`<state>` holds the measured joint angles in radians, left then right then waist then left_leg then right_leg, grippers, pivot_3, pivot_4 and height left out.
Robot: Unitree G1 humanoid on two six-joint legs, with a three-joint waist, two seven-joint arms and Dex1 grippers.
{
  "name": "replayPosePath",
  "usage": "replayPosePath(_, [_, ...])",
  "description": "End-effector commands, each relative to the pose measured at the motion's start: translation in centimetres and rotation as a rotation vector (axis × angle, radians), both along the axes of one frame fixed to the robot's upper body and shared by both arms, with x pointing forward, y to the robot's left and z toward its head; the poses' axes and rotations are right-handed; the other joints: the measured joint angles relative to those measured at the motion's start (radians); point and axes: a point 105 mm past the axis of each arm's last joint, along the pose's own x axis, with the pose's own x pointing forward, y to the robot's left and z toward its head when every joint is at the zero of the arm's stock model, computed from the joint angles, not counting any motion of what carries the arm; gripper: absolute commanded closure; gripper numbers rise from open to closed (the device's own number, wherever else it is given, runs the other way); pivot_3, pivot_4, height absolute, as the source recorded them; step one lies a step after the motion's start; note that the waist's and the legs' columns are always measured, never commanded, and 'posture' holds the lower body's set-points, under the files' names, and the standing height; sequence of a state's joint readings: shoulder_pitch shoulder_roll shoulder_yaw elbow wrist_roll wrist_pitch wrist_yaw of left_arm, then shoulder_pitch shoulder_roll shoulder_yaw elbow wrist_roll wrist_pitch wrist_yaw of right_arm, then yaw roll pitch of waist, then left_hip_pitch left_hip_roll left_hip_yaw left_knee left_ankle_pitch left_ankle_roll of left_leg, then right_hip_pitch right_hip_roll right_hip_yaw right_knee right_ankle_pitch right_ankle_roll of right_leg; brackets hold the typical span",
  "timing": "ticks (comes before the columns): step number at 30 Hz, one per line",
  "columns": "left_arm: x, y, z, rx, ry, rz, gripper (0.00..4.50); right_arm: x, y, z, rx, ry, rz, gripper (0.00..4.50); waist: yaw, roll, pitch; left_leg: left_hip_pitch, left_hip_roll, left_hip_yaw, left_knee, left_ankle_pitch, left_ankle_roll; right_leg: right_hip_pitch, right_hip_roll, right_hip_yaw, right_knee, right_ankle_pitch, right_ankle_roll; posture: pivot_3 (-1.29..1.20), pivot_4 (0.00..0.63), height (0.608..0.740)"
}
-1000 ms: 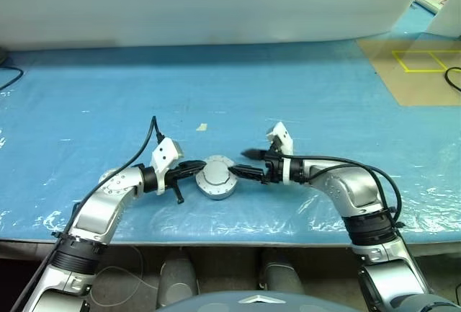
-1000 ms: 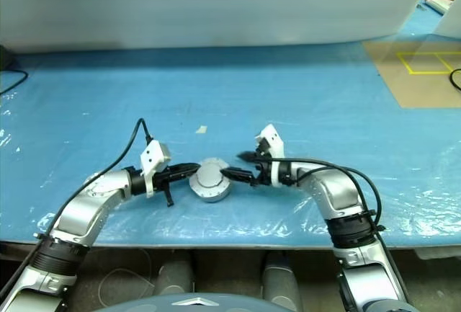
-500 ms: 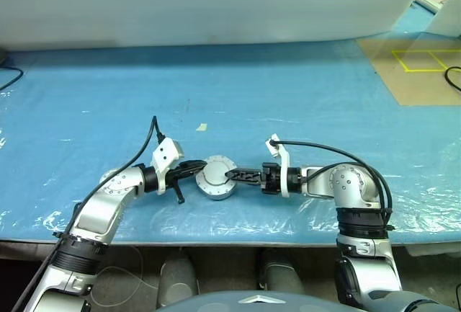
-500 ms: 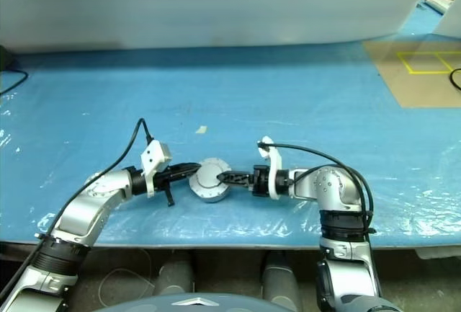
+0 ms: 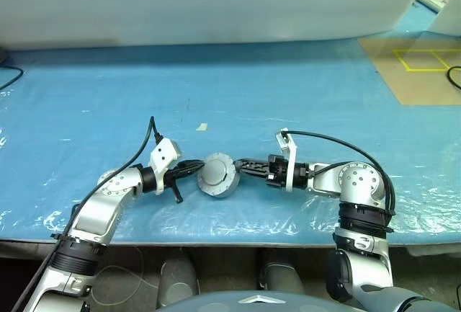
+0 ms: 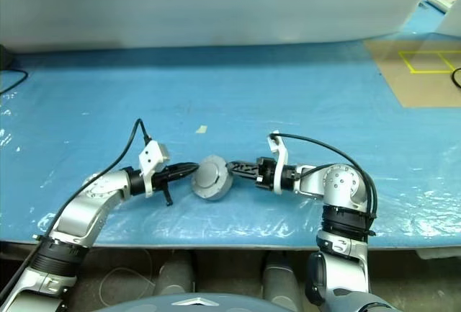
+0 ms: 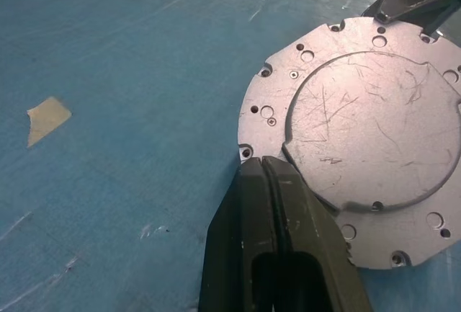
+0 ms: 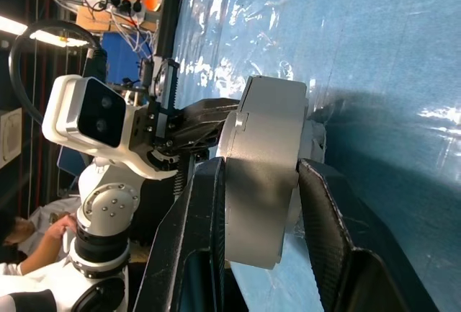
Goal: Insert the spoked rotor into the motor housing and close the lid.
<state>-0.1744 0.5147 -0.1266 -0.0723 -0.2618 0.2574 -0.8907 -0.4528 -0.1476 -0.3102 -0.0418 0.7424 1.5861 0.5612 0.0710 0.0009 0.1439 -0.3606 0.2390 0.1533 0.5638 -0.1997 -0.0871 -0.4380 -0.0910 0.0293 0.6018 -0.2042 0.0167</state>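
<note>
While the left claw (image 5: 193, 168), pinched shut, presses its tips against the round silver metal motor housing (image 5: 217, 174) on the blue plastic-covered counter (image 5: 288, 96), the right claw (image 5: 241, 165) grips its opposite rim, tilting it.

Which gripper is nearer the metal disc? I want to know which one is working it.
Right. The right gripper clamps the metal disc by its rim; the left gripper, shut, touches its opposite edge.

— Where's the motor housing (image 5: 217, 174)?
— On the blue sheet near its front edge, a round silver disc with small holes round its rim
— Lying flat?
— No, tipped up on edge, scratched raised face showing, lid closed
</note>
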Motion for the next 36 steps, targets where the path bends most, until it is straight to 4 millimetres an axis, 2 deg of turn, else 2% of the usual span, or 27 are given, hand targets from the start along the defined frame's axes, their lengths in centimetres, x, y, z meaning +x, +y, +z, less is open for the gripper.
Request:
replayPosePath(1, [-0.6,-0.4,-1.6,0.028,0.053,-0.02,4.5,-0.6,1.0,-0.1,-0.044,-0.046,0.056,3.37,-0.001,0.0,0.0,0.0,0.0,0.0,0.0,0.0,0.0,0.0,0.0,0.0,0.0,0.0,0.0,0.0,0.15,0.74])
replayPosePath(14, [-0.5,-0.5,-1.7,0.026,0.051,-0.016,4.5,-2.4,1.0,-2.3,-0.166,-0.07,0.171,3.37,-0.009,0.001,-0.002,0.009,0.0,0.001,-0.004,0.0,0.0,0.005,0.001,0.002,0.0,-0.003,0.005,0.0,0.15,0.74])
replayPosePath(21, [-0.4,-0.5,-1.7,0.027,0.047,-0.015,4.5,-1.6,1.0,-2.1,-0.15,-0.083,0.14,1.05,-0.022,0.001,-0.002,0.007,0.0,0.001,-0.003,0.0,0.0,0.002,0.001,0.002,0.0,-0.001,0.0,0.0,0.15,0.74])
replayPosePath(26, [-0.3,-0.5,-1.7,0.026,0.044,-0.015,4.5,-1.1,1.1,-1.9,-0.125,-0.06,0.106,1.05,-0.022,0.001,-0.002,0.006,0.0,0.001,-0.003,0.0,0.0,0.002,0.001,0.002,0.0,-0.001,-0.001,0.0,0.15,0.74])
replayPosePath(29, [-0.3,-0.5,-1.7,0.026,0.042,-0.014,4.5,-0.8,1.1,-1.9,-0.108,-0.048,0.09,1.62,-0.024,0.001,-0.002,0.007,0.0,0.001,-0.003,0.0,0.0,0.002,0.001,0.002,0.0,-0.001,-0.001,0.0,0.15,0.74])
replayPosePath(34, [-0.1,-0.5,-1.5,0.016,0.027,0.0,4.5,-1.0,1.1,-1.9,-0.108,-0.04,0.095,3.07,-0.025,0.002,-0.002,0.008,0.0,0.001,-0.003,0.0,0.0,0.003,0.001,0.002,0.001,-0.001,-0.001,0.0,0.15,0.74])
replayPosePath(36, [0.4,-0.4,-0.8,-0.034,0.018,0.038,4.5,-1.1,1.1,-1.9,-0.111,-0.039,0.098,3.2,-0.024,0.003,-0.002,0.008,0.0,0.001,-0.003,0.0,0.0,0.003,0.001,0.002,0.001,-0.002,0.0,0.0,0.15,0.74])
